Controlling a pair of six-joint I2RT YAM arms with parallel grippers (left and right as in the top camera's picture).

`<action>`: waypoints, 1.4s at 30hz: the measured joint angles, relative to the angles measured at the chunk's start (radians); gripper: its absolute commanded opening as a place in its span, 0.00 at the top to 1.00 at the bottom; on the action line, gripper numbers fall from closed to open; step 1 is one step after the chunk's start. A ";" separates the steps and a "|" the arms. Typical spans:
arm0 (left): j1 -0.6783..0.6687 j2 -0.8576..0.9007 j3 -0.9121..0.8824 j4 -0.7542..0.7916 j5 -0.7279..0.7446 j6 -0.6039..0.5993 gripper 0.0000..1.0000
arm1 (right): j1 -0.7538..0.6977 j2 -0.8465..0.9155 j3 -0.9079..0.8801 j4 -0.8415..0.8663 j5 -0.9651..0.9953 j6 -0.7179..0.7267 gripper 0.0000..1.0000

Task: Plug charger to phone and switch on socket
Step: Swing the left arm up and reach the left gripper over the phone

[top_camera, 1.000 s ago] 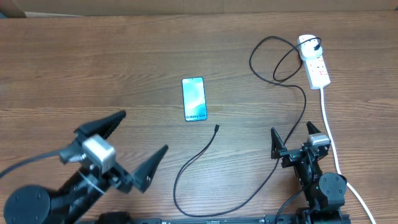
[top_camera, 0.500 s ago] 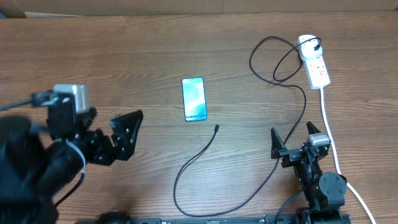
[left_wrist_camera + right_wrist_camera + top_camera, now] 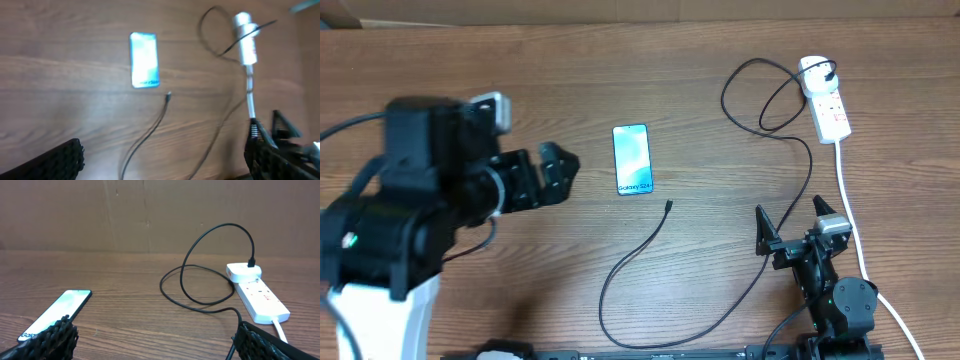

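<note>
The phone lies flat mid-table with its light-blue screen up; it also shows in the left wrist view and the right wrist view. The charger's black connector tip lies loose just right of and nearer than the phone, apart from it. Its cable loops round to a plug seated in the white socket at the far right. My left gripper hangs open and empty, high above the table left of the phone. My right gripper stands open and empty near the front right.
The socket's thick white cord runs down the right side, past my right arm, to the front edge. A brown cardboard wall closes the table's far side. Bare wood lies left of the phone.
My left arm has moved from the front left and swung down and forward, bringing its open gripper nearer the phone. The right arm, phone and cable have not moved.
</note>
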 measured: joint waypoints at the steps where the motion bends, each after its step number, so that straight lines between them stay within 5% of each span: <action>1: -0.038 0.030 0.018 -0.018 -0.043 -0.030 0.00 | 0.000 0.000 0.000 0.000 0.000 0.000 0.00; 13: -0.246 0.377 0.083 -0.029 -0.368 -0.261 0.00 | 0.000 0.000 0.000 0.000 0.000 0.000 0.00; 29: -0.246 0.700 0.085 0.056 -0.267 -0.290 0.00 | 0.000 0.000 0.000 0.000 0.000 0.000 0.00; 42: -0.246 0.896 0.086 0.286 -0.185 -0.221 0.00 | 0.000 0.000 0.000 0.000 0.000 0.000 0.00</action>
